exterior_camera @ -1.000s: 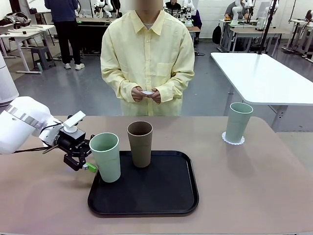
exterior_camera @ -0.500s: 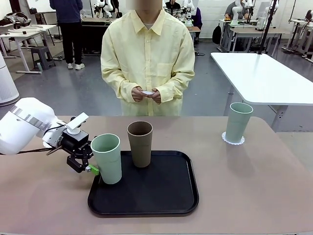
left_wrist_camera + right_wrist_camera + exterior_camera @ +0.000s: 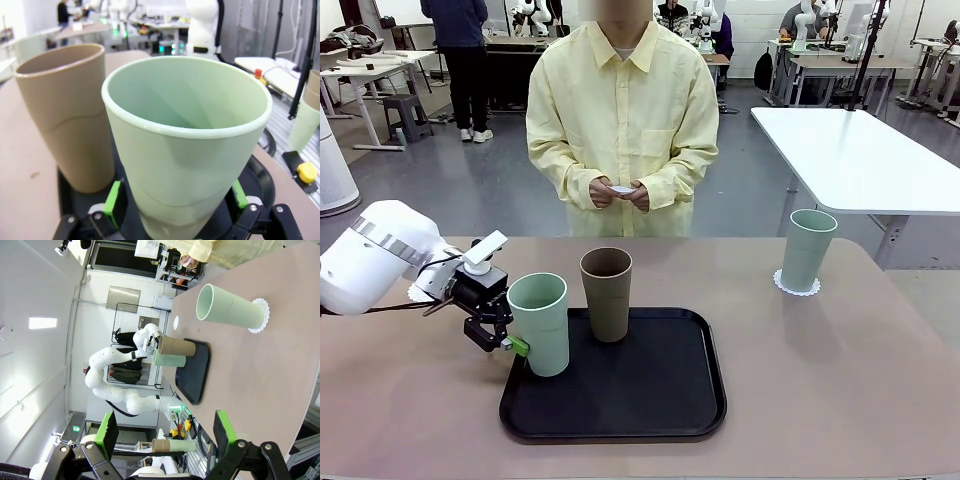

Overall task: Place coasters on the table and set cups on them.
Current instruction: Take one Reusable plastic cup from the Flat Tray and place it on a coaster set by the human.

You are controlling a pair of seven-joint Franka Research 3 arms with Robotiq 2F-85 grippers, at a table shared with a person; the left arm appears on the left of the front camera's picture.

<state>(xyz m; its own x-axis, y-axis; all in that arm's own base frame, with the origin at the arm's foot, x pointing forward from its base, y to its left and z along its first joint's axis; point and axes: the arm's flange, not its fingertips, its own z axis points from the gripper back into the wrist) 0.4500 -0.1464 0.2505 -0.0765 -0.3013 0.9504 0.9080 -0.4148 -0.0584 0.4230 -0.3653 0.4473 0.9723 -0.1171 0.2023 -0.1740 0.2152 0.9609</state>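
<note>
The left gripper (image 3: 176,200) stands released, its green pads either side of the near green cup (image 3: 539,322) (a sliver of gap shows at one pad); that cup stands at the left edge of the black tray (image 3: 660,410), the brown cup (image 3: 607,292) just beyond it to the right. The other green cup (image 3: 809,248) sits upright on a coaster (image 3: 798,287) at the table's (image 3: 840,380) far right; the right gripper (image 3: 165,435) hangs well apart from it, spread wide and empty.

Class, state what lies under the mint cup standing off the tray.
A white scalloped coaster lies under the mint cup, on the table. Only its rim shows; the cup covers its middle.
</note>
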